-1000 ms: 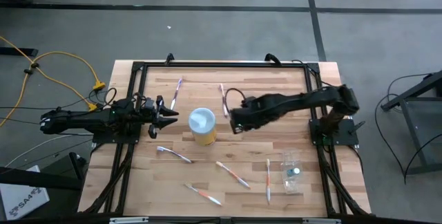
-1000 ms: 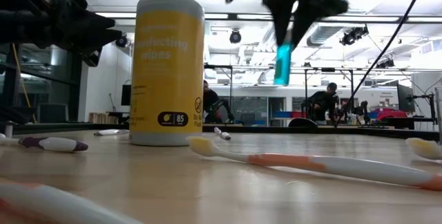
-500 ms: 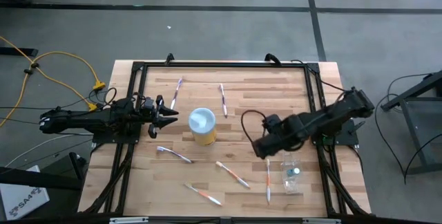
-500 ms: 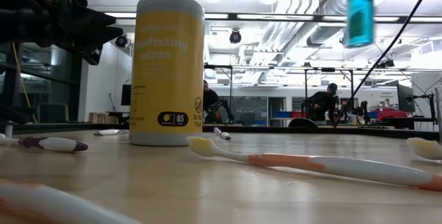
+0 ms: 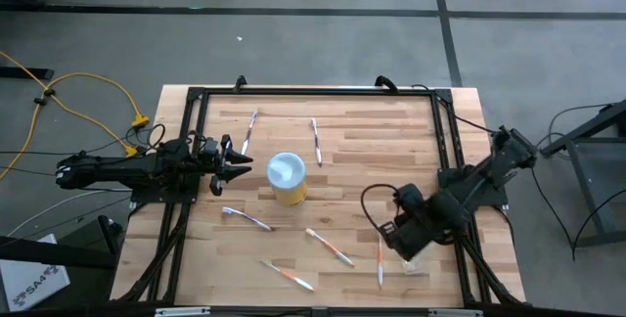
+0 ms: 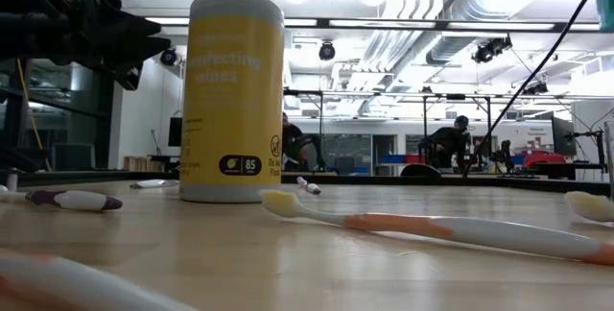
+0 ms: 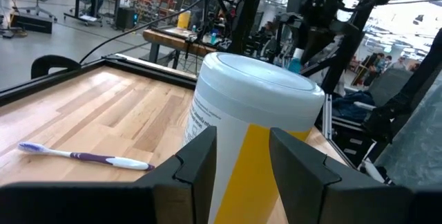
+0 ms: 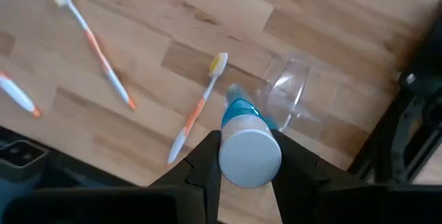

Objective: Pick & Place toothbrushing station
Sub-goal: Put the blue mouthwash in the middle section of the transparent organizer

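Observation:
My right gripper (image 5: 404, 240) hangs pointing down over the table's near right part, shut on a small teal bottle (image 8: 242, 113). The clear holder cup (image 8: 293, 91) lies on the wood just beyond and below it. Several toothbrushes lie flat on the table: an orange-handled one (image 5: 380, 256) beside the cup, another (image 5: 330, 246) nearer the middle, a third (image 5: 289, 275) by the near edge. My left gripper (image 5: 240, 163) stands open and level at the left, facing a yellow wipes canister (image 5: 286, 178). My right gripper pinches the bottle's grey upper end (image 8: 250, 156) between its two fingers, coming from above. The teal part hangs straight down below the fingers, clear of the table and above the cup's side.
The yellow canister stands upright mid-table and fills the left wrist view (image 7: 252, 127). More toothbrushes lie toward the far edge (image 5: 249, 131) (image 5: 316, 141) and left of centre (image 5: 246, 219). A black frame (image 5: 313, 91) runs round the table top.
My right gripper has swung from beside the canister at mid-table toward the right and near edges, rising a little and rolling at the wrist. It carries the teal bottle hanging below it and now stands over the clear cup.

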Robot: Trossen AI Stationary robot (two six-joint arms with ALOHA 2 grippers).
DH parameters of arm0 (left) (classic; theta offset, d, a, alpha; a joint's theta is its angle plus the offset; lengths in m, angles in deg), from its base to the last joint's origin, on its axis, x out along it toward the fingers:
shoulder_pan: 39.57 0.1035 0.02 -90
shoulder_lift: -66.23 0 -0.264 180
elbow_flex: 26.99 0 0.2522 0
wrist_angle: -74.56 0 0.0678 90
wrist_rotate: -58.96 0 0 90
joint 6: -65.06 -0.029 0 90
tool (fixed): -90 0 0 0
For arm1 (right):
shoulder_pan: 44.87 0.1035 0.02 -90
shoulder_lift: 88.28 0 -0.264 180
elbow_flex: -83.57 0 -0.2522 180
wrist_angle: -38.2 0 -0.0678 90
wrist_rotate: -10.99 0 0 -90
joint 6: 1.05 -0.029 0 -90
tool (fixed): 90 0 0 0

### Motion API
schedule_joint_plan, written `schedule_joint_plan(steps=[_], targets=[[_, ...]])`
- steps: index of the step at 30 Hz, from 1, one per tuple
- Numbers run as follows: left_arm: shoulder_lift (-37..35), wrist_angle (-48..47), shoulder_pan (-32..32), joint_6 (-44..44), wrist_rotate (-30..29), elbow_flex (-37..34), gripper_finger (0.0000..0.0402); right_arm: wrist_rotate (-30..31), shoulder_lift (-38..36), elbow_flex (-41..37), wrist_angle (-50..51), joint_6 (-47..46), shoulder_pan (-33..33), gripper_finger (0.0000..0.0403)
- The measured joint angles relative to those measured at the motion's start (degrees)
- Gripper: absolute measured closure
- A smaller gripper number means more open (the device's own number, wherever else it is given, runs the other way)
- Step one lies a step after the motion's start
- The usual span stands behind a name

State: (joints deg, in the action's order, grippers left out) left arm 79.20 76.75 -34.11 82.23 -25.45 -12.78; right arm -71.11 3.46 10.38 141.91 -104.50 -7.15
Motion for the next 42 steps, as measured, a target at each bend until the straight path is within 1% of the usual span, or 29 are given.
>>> schedule_joint_plan(steps=[3, 6, 25, 30, 35, 42], targets=[[0.00, -0.02, 0.00, 0.00, -0.02, 0.00, 0.0271, 2.11, -1.06, 0.00, 0.07, -3.34, 1.94, 0.0312], [0.00, -0.01, 0.00, 0.00, -0.04, 0.00, 0.0271, 2.59, -1.04, 0.00, 0.05, -4.91, 3.03, 0.0312], [0.00, 0.00, 0.00, 0.00, -0.04, 0.00, 0.0271, 2.40, -1.01, 0.00, 0.07, -4.49, 3.05, 0.0312], [0.00, -0.02, 0.00, 0.00, -0.04, 0.00, 0.0271, 0.26, -1.01, -0.09, 0.05, -5.69, 3.11, 0.0312], [0.00, -0.01, 0.00, 0.00, -0.04, 0.00, 0.0271, -2.56, -0.99, -2.62, -0.07, -7.83, 4.32, 0.0312], [0.00, -0.01, 0.00, 0.00, -0.04, 0.00, 0.0271, -3.00, -0.96, -6.19, -2.15, -10.86, 6.78, 0.0312]])
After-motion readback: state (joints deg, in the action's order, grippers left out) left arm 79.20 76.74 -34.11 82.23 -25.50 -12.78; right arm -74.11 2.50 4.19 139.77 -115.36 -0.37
